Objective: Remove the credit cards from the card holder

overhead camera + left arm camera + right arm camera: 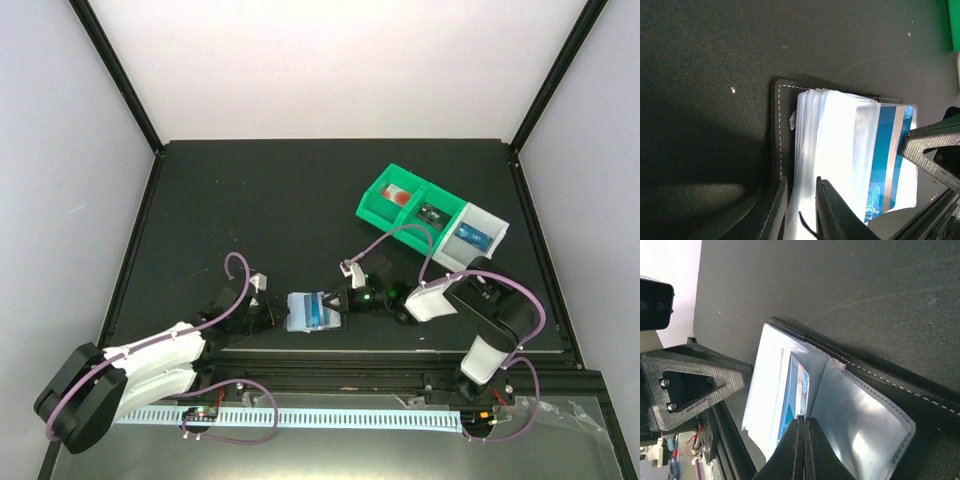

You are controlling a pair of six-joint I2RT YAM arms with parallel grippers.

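The card holder [303,313] lies open near the table's front edge, its dark stitched cover [776,130] beneath a stack of clear sleeves [840,145]. A bright-blue credit card [888,155] sits in the outermost sleeve and also shows in the right wrist view [794,396]. My left gripper [800,202] is part open by the sleeve stack at the holder's left side. Coming from the right, my right gripper [804,419] has its fingers pressed together on the card's edge. One right fingertip [927,145] overlaps the card's outer end.
A green-and-white compartment tray [376,197] stands at the back right. It holds a red-and-white item [398,195], a dark item [430,212] and a blue card [470,238]. Black frame posts [115,75] and white walls enclose the table.
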